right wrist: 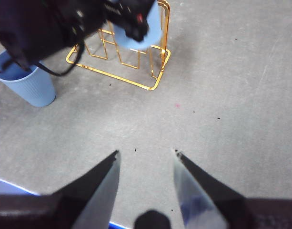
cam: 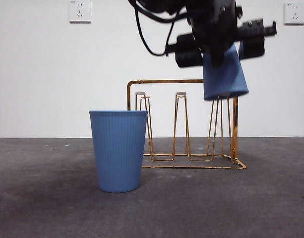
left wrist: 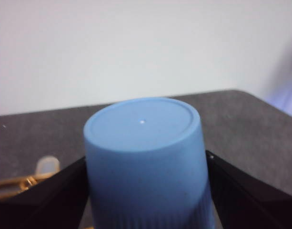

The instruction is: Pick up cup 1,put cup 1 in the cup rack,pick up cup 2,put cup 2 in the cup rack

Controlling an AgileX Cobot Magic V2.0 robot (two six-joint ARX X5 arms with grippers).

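Left gripper (cam: 222,54) was clamped on an inverted blue cup (cam: 224,74), one black jaw on each side of the cup wall, closed bottom facing up toward the wrist camera. That held cup was in the air above the cup rack (cam: 186,124), over the rack's end farthest from the second cup, slightly tilted, with its open rim down at about the level of the rack's top frame. In the front view the rim overlapped the top of the last peg pair; whether it touched the peg couldn't be told. The left wrist view showed a white peg tip (left wrist: 47,165) and a bit of gold wire just beside the held cup, lower than its base. Second blue cup (cam: 118,150) stood upright, mouth up, on the grey table (cam: 251,203), just beside the rack's other end and nearer the front camera, partly covering that end of the frame; contact with the rack couldn't be told. Rack sat flat on the table, the pegs near the second cup were bare. Right gripper (right wrist: 146,160) hung over bare table well apart from the rack, jaws spread, nothing between them. Two wall sockets (cam: 80,11) on the white wall behind the rack.
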